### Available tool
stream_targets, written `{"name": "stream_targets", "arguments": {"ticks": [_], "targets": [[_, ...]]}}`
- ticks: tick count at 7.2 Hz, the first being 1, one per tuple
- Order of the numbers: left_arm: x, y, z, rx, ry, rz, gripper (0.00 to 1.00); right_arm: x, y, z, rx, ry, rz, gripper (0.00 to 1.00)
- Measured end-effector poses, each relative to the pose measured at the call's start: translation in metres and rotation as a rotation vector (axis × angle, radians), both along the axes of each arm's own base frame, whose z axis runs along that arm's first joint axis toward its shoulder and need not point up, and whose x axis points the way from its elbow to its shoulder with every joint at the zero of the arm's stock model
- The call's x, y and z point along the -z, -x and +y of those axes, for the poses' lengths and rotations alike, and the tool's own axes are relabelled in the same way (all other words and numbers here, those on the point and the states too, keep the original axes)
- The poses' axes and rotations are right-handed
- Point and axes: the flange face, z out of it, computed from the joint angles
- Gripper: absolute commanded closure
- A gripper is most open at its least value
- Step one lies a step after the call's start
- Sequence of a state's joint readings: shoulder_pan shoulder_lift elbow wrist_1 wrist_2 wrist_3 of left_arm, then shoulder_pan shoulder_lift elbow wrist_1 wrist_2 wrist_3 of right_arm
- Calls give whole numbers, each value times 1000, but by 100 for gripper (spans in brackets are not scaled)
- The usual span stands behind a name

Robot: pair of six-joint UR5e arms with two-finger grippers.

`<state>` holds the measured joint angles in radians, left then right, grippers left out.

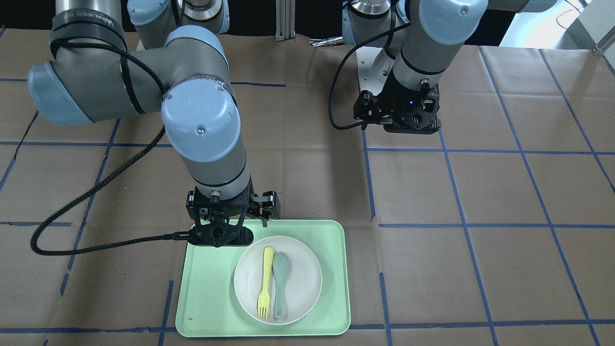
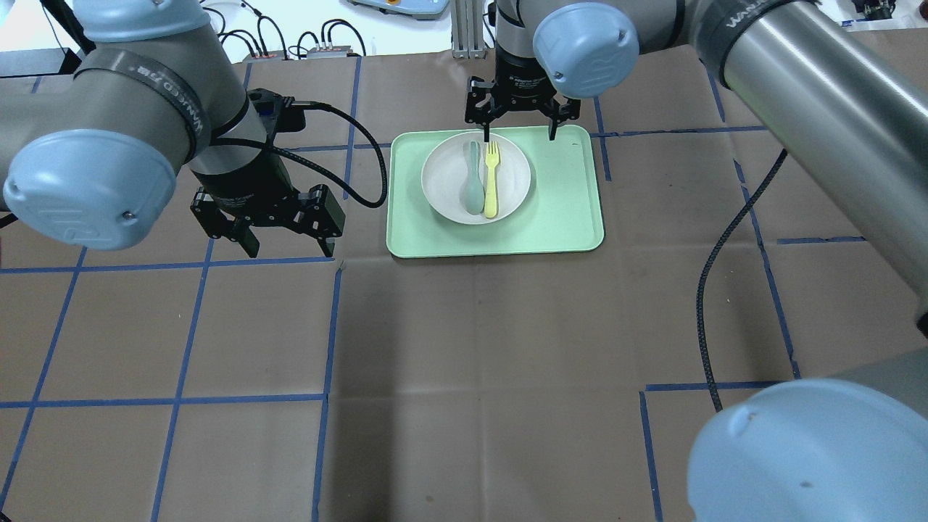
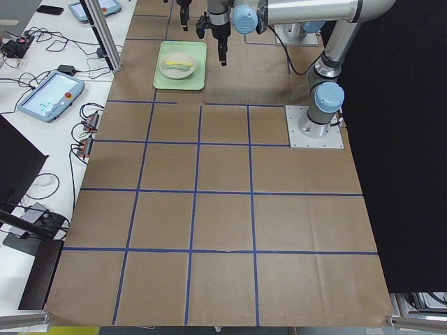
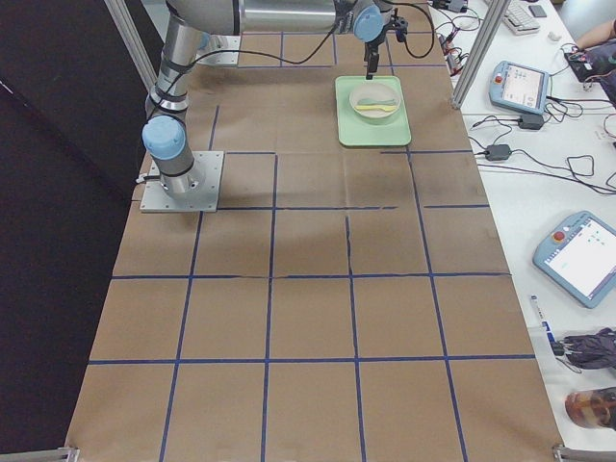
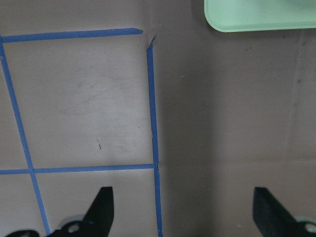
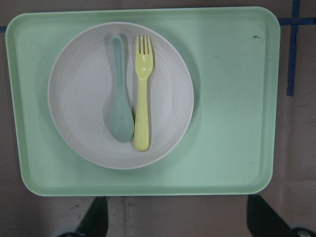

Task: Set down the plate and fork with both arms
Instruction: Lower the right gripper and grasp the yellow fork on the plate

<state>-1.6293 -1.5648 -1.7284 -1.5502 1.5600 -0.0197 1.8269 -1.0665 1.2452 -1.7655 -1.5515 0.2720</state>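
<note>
The off-white plate sits on the pale-green tray. On it lie the pale-yellow fork and a grey-green spoon, side by side. My right gripper is open and empty, hovering high over the tray; its wrist view shows the plate, fork and spoon whole. My left gripper is open and empty above bare table, left of the tray. In the overhead view the fork lies right of the spoon.
The table is covered in brown paper with a grid of blue tape lines. The left wrist view shows a tray corner at its top right. Black cables hang from both arms. Tablets and wires lie beyond the table's edge.
</note>
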Motion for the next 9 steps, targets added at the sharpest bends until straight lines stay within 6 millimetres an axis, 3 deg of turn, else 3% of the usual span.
{"name": "stream_targets", "arguments": {"ticks": [2, 9], "targets": [[-4, 0, 2, -1, 8, -3, 0, 29, -10, -12, 1, -2, -2, 43], [-4, -1, 4, -5, 3, -3, 0, 125, -28, -41, -11, -6, 3, 43]]}}
